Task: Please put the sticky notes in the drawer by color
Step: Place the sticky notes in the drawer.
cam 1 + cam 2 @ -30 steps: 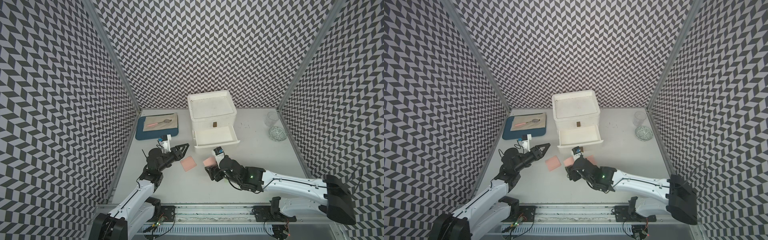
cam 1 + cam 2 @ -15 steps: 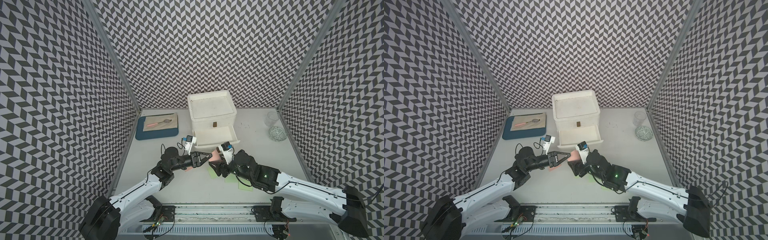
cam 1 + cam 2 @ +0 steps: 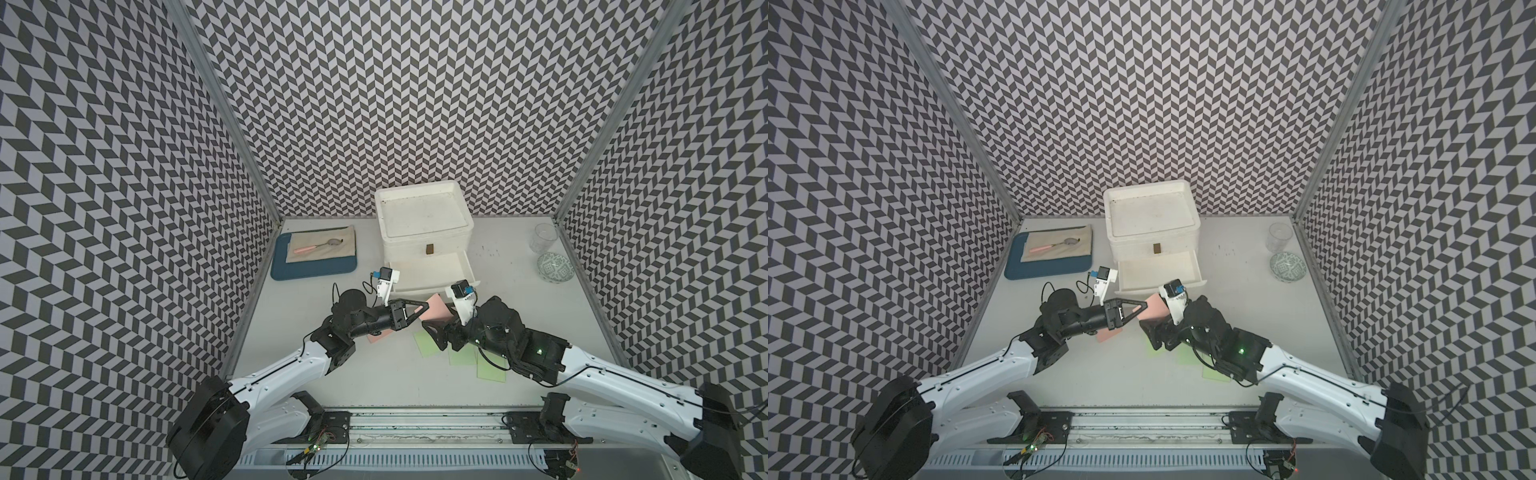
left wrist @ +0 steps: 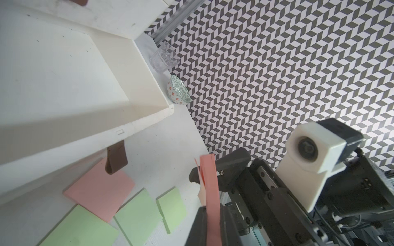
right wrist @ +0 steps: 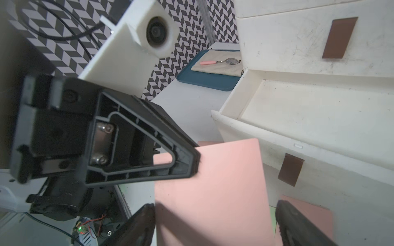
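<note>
Above the table point(image 3: 395, 386), left hand point(image 3: 427, 308) pinches a pink note point(image 3: 437, 311); right hand point(image 5: 215, 225) spread apart.

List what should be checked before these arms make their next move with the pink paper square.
1. Left gripper shut on the salmon-pink paper sticky note: ok.
2. Right gripper open, fingers apart: ok.
3. Right gripper clear of that note: not ok; it hangs between the open fingers.
4. White plastic stacked drawer unit has a drawer pulled out: ok.
5. Pulled-out drawer free of other colours: ok, none on its visible floor.
6. Every remaining note in view: cannot tell; the arms may hide some. Another pink square and light green squares show lying loose.
</note>
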You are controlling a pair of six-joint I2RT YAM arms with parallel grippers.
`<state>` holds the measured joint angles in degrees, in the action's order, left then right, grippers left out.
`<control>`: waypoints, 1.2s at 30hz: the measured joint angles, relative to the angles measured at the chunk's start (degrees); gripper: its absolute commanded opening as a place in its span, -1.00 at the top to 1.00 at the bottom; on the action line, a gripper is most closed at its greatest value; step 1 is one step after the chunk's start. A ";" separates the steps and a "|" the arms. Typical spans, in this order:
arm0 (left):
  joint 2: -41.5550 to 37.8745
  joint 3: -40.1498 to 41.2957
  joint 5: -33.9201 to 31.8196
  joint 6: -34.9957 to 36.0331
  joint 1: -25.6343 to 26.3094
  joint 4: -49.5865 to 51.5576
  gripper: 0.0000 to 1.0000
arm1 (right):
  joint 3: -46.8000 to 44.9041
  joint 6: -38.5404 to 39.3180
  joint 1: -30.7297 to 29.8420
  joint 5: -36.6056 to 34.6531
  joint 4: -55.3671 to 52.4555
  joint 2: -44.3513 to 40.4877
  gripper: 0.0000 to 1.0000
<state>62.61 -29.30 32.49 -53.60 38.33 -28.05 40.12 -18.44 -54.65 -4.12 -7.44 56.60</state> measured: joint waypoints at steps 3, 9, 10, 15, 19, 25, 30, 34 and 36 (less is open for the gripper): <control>-1.79 -0.66 -0.33 0.61 -1.68 1.99 1.00 | 0.00 -0.13 4.13 1.62 -0.46 -2.27 -0.92; -2.47 -2.56 1.60 -0.11 -7.21 1.86 1.00 | 0.11 -3.78 18.34 18.73 1.44 -5.75 -0.85; -2.16 -3.06 2.10 -0.31 -7.93 1.40 1.00 | 0.20 -5.25 20.74 23.19 2.67 -5.25 -0.82; 1.20 -6.80 5.57 -1.64 -8.52 -1.36 1.00 | 1.05 -12.81 24.26 43.82 10.10 1.27 -0.67; 3.02 -8.11 8.02 -3.78 -8.52 -4.76 1.00 | 2.80 -15.67 24.30 55.56 12.59 6.10 -0.51; 3.39 -8.33 9.49 -4.90 -8.74 -5.88 1.00 | 3.04 -16.98 25.27 61.70 14.16 6.47 -0.47; 3.37 -8.33 10.27 -5.97 -8.74 -6.62 1.00 | 3.08 -17.73 28.89 62.60 14.82 6.34 -0.45; 3.15 -8.33 10.91 -6.51 -8.74 -7.02 1.00 | 4.17 -18.14 30.12 63.87 15.52 7.76 -0.42; 2.82 -8.33 10.95 -6.56 -8.72 -7.08 1.00 | 5.11 -18.25 30.14 64.89 16.02 9.20 -0.37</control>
<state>65.43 -37.63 43.44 -60.16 29.61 -35.14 45.23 -36.69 -24.51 60.77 8.58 65.80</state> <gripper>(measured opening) 0.119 0.700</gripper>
